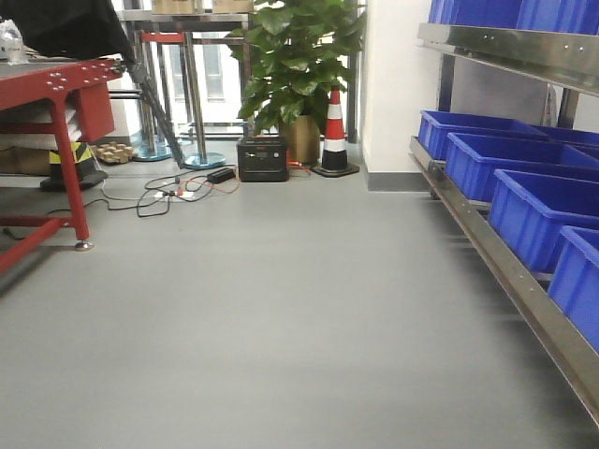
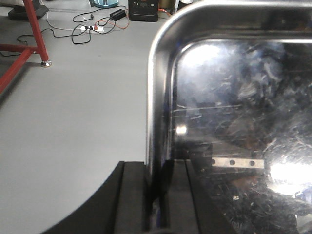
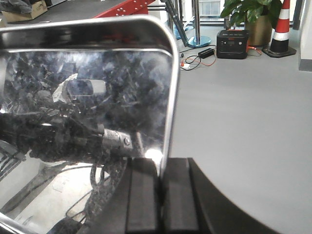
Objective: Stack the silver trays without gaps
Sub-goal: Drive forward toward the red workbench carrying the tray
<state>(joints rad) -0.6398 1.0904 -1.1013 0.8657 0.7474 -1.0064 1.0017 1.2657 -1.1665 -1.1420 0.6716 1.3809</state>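
While the left gripper (image 2: 156, 197) and right gripper (image 3: 160, 195) each sat clamped closed on a silver tray (image 2: 234, 97) rim, held over the grey floor (image 2: 73, 122), thin edge grips risked slip or tilt, leaving stack gaps.

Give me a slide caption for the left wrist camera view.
Left gripper clamps the rim of a silver tray above grey floor, red frame leg and cables beyond.
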